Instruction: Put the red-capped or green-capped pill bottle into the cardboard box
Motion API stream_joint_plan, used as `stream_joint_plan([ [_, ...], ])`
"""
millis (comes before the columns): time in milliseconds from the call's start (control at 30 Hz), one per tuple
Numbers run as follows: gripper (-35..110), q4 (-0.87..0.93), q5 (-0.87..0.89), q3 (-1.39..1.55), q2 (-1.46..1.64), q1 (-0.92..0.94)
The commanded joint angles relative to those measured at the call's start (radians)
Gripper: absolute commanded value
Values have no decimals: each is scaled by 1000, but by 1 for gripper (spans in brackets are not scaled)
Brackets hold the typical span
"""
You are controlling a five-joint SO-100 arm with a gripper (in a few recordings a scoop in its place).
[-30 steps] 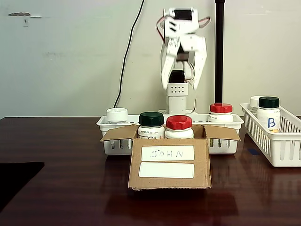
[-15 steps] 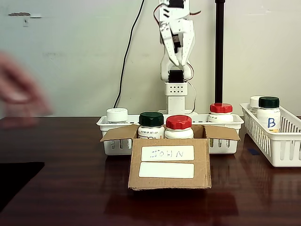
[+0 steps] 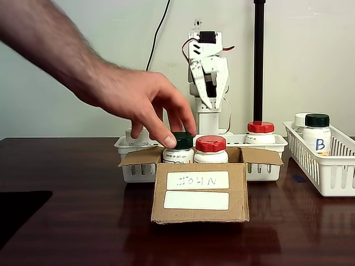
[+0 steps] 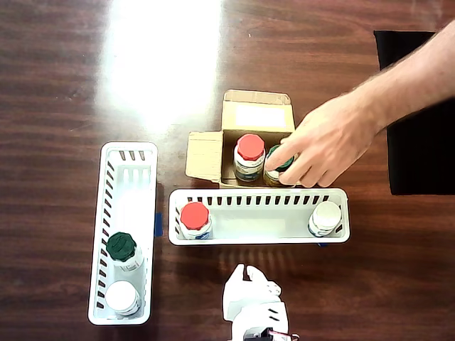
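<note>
- Presently, the cardboard box [image 3: 200, 191] stands open just in front of the long white basket, its labelled face toward the fixed view; two pill bottles stand upright side by side inside it.
- Red-capped bottle [image 4: 249, 158] and green-capped bottle [image 3: 178, 149] both sit within the box walls, so the placing step appears, by judgement, already done for these two.
- A person's hand [image 4: 327, 142] reaches in from the side, fingertips resting on the green cap; whether it is gripping the bottle or only touching it cannot be told.
- Gripper [image 3: 208, 91] is raised behind the long white basket [image 4: 259, 234], pointing downward, well apart from every bottle; its fingers are closed and hold nothing.
- Long basket holds another red-capped bottle [image 4: 194, 219] at one end and a white-capped bottle [image 4: 326, 218] at the other.
- Side basket [image 4: 121, 177] holds a dark-green-capped bottle [image 4: 121, 249] and a white-capped one [image 4: 122, 297].
- Judged next move: the arm should hold off until the hand leaves the box; any further pick would call for descending over the red cap in the long basket with fingers apart.
</note>
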Motion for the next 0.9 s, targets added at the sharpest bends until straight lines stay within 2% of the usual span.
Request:
stream_joint_plan([
  [0, 2, -51, -21, 61, 84, -23],
  [300, 3, -422, -141, 351, 84, -100],
  [467, 2, -339, -146, 351, 86, -178],
  [633, 3, -196, -58, 351, 84, -265],
  [867, 3, -196, -327, 351, 84, -275],
])
